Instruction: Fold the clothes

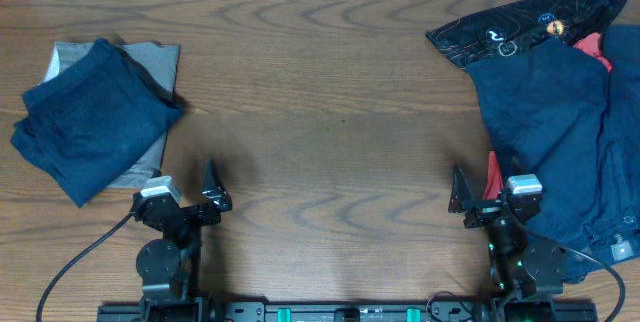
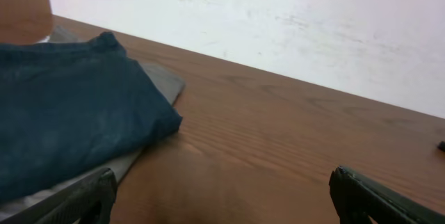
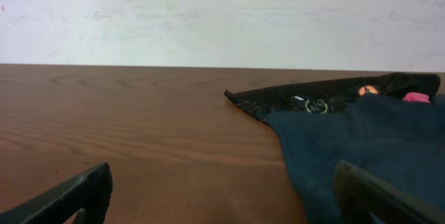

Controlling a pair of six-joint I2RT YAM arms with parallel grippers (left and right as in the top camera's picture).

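Observation:
A folded dark blue garment lies on a folded grey one at the table's left; both show in the left wrist view, the grey edge beneath. An unfolded pile sits at the right: a dark blue garment, a black patterned one and a red one. The right wrist view shows the blue and black cloth. My left gripper is open and empty near the front edge, right of the folded stack. My right gripper is open and empty at the pile's left edge.
The wooden table spans the view. A white wall stands behind the far edge. Cables run from both grippers out toward the front corners.

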